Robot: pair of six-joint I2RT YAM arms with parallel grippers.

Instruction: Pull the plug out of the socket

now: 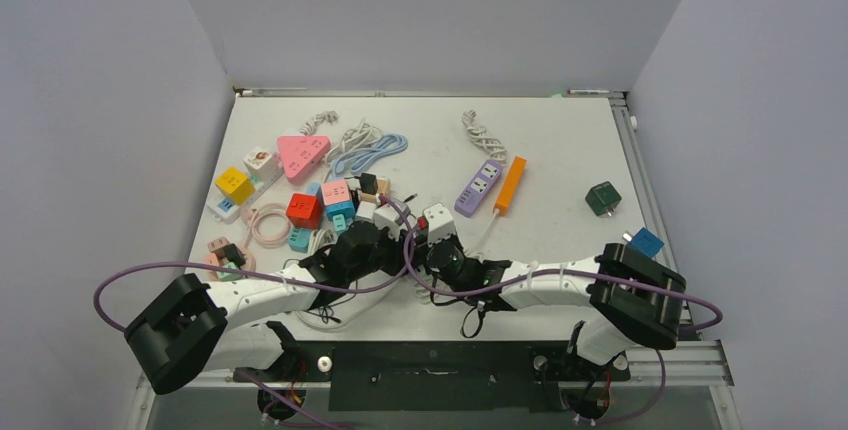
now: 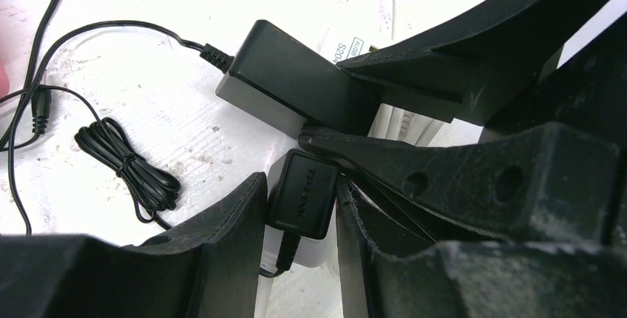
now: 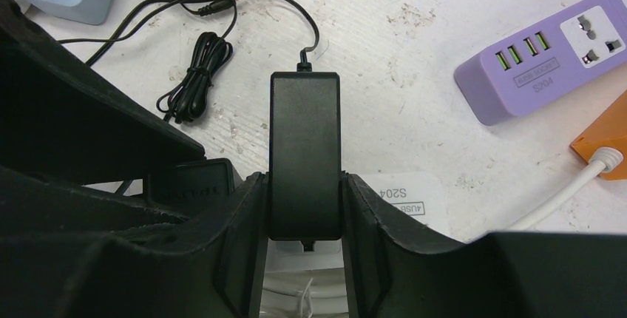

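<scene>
A white power strip (image 3: 403, 198) lies at the table's near centre, with two black plugs in it. My right gripper (image 3: 304, 185) is shut on the sides of a long black adapter (image 3: 304, 148); a small black tab shows under its near end. In the left wrist view this adapter (image 2: 288, 81) sits between the right arm's fingers (image 2: 444, 59). My left gripper (image 2: 299, 188) is shut on a small black TP-LINK adapter (image 2: 304, 192) that stands on the white strip (image 2: 325, 259). In the top view the left gripper (image 1: 372, 238) and right gripper (image 1: 445, 250) meet tip to tip.
A purple power strip (image 3: 547, 59) and an orange one (image 1: 510, 185) lie just beyond. A bundled black cable (image 3: 194, 74) lies left of the long adapter. Several coloured sockets (image 1: 300, 180) crowd the left side. A green cube (image 1: 603, 198) and a blue cube (image 1: 646, 242) sit at right.
</scene>
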